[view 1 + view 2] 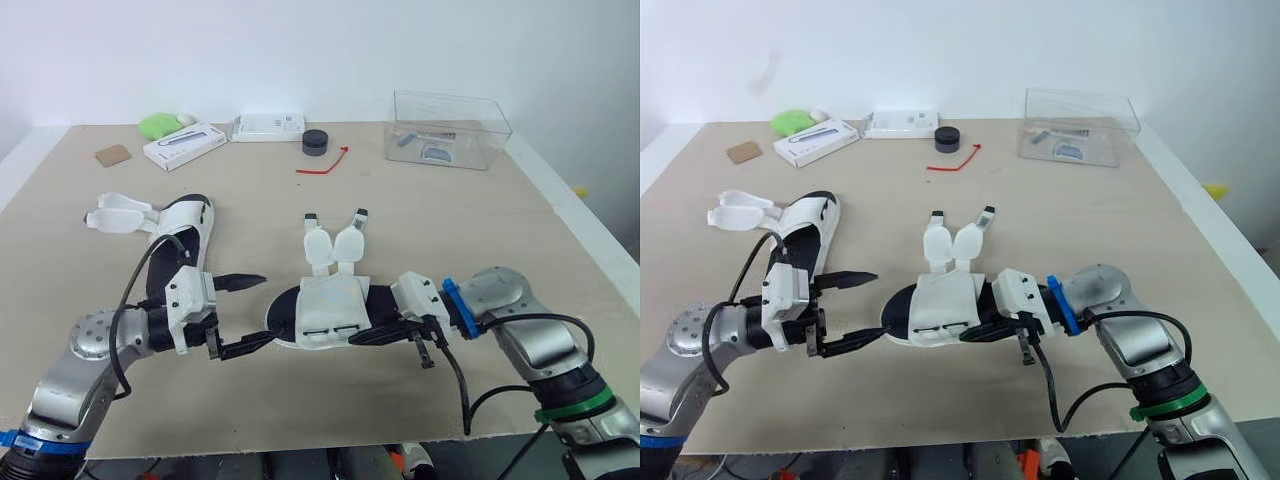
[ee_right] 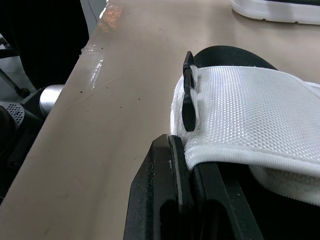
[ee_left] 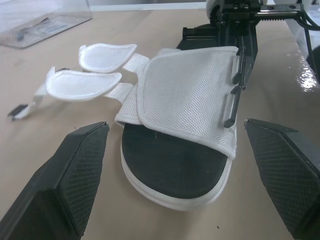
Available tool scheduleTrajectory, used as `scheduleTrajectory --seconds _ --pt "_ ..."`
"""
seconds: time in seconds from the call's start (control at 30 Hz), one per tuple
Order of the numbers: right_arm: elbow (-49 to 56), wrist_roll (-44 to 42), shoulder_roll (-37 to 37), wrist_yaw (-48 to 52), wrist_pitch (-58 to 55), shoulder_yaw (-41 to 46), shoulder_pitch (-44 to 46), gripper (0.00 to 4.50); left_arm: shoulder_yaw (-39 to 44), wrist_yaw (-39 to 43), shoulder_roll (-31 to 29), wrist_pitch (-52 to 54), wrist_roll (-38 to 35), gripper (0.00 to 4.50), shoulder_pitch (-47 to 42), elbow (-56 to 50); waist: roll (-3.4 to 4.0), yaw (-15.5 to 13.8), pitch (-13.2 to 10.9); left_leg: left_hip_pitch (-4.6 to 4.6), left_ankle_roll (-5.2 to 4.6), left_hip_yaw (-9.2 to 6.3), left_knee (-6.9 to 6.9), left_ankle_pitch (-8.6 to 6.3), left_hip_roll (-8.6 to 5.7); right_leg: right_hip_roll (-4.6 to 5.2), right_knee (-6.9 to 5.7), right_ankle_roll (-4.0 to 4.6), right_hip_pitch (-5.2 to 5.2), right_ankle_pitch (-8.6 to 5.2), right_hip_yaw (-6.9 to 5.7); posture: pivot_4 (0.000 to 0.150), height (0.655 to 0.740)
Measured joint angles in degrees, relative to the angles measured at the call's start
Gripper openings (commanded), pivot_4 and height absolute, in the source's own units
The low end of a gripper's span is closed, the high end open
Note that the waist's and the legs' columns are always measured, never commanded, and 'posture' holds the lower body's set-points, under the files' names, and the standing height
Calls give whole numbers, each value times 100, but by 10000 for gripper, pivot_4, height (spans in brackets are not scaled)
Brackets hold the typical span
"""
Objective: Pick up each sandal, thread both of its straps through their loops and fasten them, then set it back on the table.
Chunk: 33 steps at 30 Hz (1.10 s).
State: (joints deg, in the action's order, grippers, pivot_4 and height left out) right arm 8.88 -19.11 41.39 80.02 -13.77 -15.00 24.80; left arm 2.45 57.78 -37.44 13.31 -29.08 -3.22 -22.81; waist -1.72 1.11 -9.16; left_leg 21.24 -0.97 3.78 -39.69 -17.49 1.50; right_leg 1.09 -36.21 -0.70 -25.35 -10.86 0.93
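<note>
A white-strapped sandal with a black footbed (image 1: 325, 310) lies flat at the table's front middle. Its two straps (image 1: 335, 245) are unthreaded and spread out behind it, and the black loops (image 3: 232, 95) on its white upper hold nothing. My right gripper (image 1: 388, 328) is shut on the white upper's edge at one end of this sandal (image 2: 240, 115). My left gripper (image 1: 248, 315) is open at the other end, one finger on each side just short of the sole (image 3: 170, 175). A second sandal (image 1: 182, 235) lies at the left, its straps (image 1: 120, 214) also loose.
Along the back of the table are a clear plastic box (image 1: 448, 128), a black round object (image 1: 316, 142), a red tie (image 1: 325, 162), two white boxes (image 1: 183, 145) (image 1: 268, 127), a green object (image 1: 158, 124) and a brown card (image 1: 113, 155). The table's front edge is close below the arms.
</note>
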Motion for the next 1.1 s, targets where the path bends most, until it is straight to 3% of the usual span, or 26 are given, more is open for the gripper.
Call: scheduleTrajectory --seconds 0.1,0.2,0.43,0.7,1.0,1.1 --pt "-97 14 -105 -26 -57 -27 2 1147 -1 -128 52 -2 61 45000 0 92 0 0 0 0 0 0 -2 0 0 -1 -1 0 0 1 0 1500 7400" --pt "-118 13 -118 -33 -130 -27 17 10269 -26 -159 52 2 156 45000 -11 155 0 -1 0 0 0 -1 -2 0 0 -1 -2 0 0 1 0 1500 7400" --pt "-92 -262 35 86 -489 18 76 43036 -69 -106 48 18 229 45000 -147 200 -1 -2 1 -1 0 -1 -2 0 0 -1 -3 0 1 1 0 1500 7400" --pt "144 -562 712 177 -1062 339 -34 44214 -260 136 7 -82 426 45000 -333 672 -1 -7 1 -2 0 -2 -3 0 0 -1 -3 0 2 1 -2 1500 7400" --pt "122 -831 765 -253 -1749 675 -2 44214 -445 393 69 -824 955 45000 -1131 1847 -2 -8 1 0 0 3 -8 0 0 -2 -5 -1 1 5 2 1500 7400" --pt "9 -1026 560 -630 -2222 884 170 45000 -526 401 142 -1097 1144 36830 -1429 2218 -2 -5 2 0 -1 6 -10 0 0 -1 -5 -2 2 7 5 1500 7400"
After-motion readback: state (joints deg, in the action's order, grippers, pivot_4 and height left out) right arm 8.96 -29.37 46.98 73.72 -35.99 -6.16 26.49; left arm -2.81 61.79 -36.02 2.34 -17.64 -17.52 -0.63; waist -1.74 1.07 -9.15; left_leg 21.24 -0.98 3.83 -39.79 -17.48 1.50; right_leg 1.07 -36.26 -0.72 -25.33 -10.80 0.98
